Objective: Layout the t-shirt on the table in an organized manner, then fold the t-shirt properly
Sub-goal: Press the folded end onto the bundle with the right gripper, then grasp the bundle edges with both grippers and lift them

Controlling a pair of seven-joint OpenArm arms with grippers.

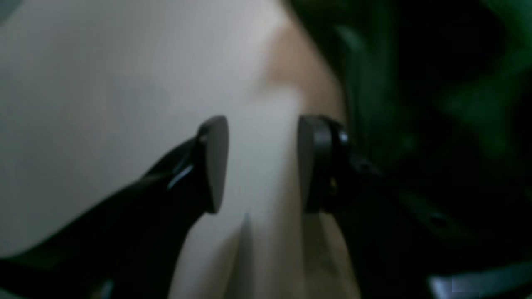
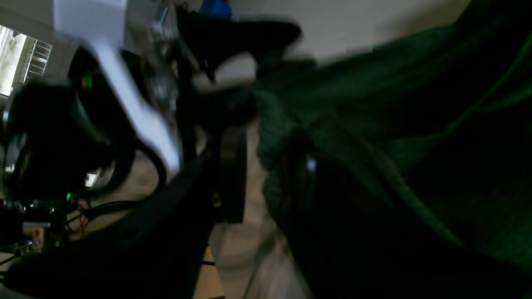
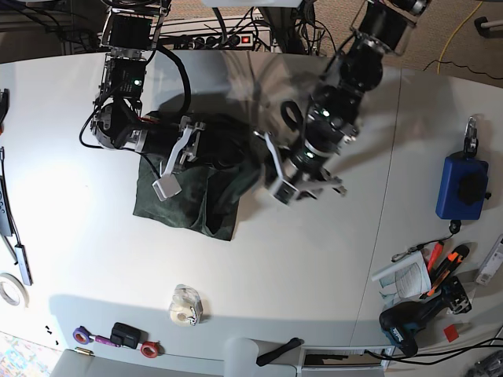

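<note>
White table (image 3: 259, 259) carries the t-shirt (image 3: 189, 200), a dark green heap left of the seam and near the far edge. Over the shirt's right edge hangs the left gripper (image 1: 262, 166), jaws spread with bare table between them. At the shirt's upper right sits the right gripper (image 2: 266, 174), jaws parted, cloth bunched against one finger (image 2: 307, 178); whether it pinches, I cannot tell.

Top of base view: brown floor w/ a yellow cable (image 3: 460, 31) lying on it and a power strip (image 3: 228, 35) w/ black cords behind the desk. Bright window (image 2: 16, 58) w/ bars shows at the left of the right wrist view. Light looks soft. Bottom edge: a grey chair back (image 3: 244, 360).
</note>
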